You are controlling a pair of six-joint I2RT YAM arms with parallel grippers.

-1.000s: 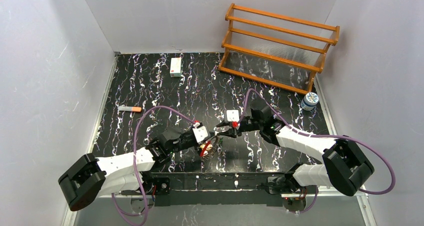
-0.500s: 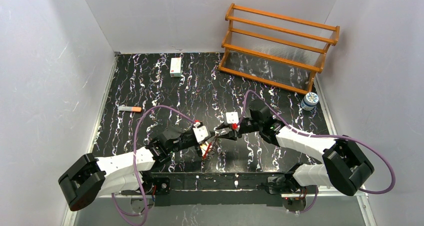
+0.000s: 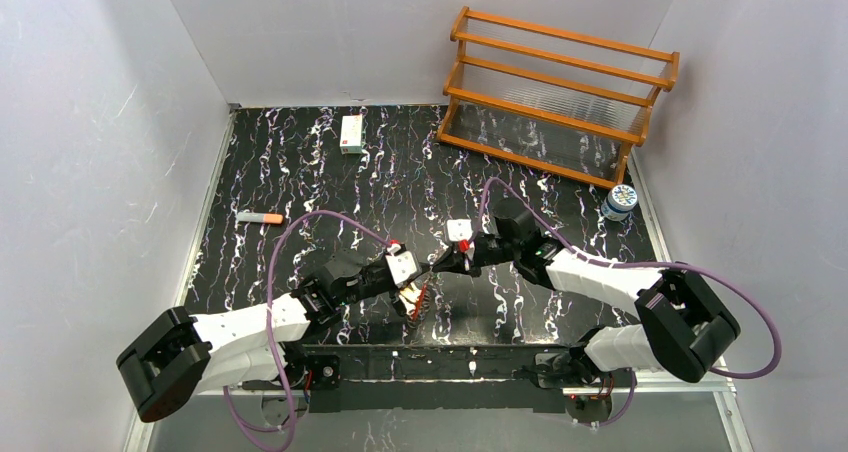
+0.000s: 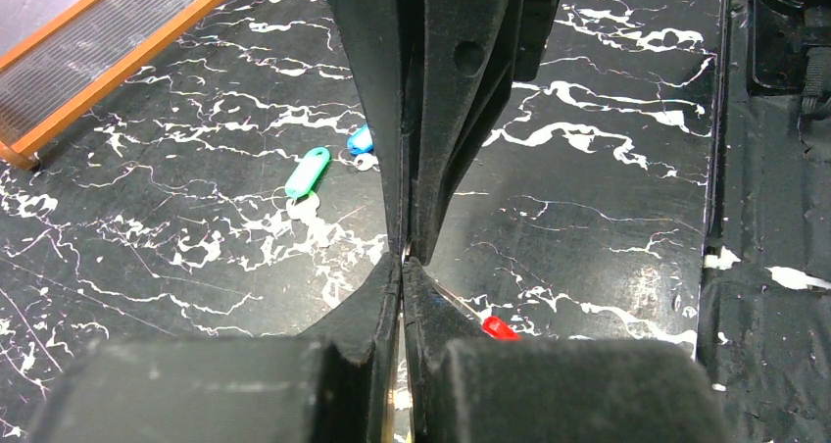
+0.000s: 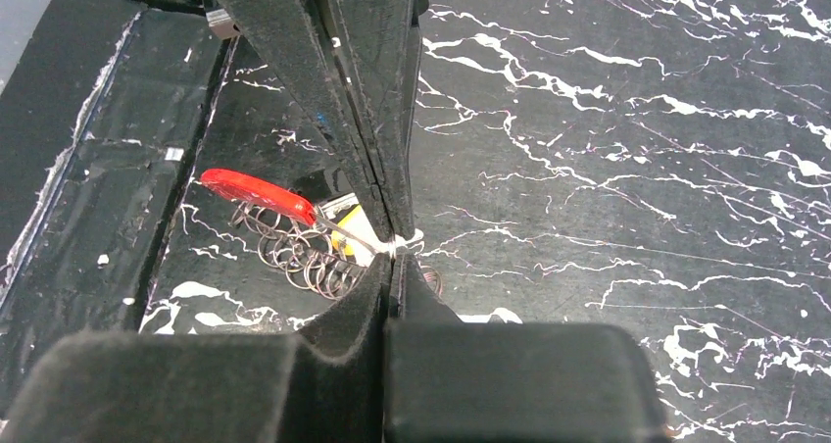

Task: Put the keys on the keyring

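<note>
Left gripper (image 4: 403, 263) is clenched on the keyring (image 5: 260, 193) wire, holding it well above the table (image 3: 300, 172) at mid near edge. Right gripper (image 5: 395, 255) is clenched tip-to-tip on the same thin steel wire, likely steadying the loop for threading. Red plastic segment, coiled split rings dangling. Green-tagged key (image 4: 308, 172) and blue-tagged key (image 4: 361, 139), glossy ovals, lie flat, apart from the ring.

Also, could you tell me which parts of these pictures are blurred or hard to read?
Left wrist: the left fingers are soft up close, the green key sharp; right wrist: the right fingers blurred likewise, the keyring crisp; top external: evenly lit, but the keyring is too small to resolve.
</note>
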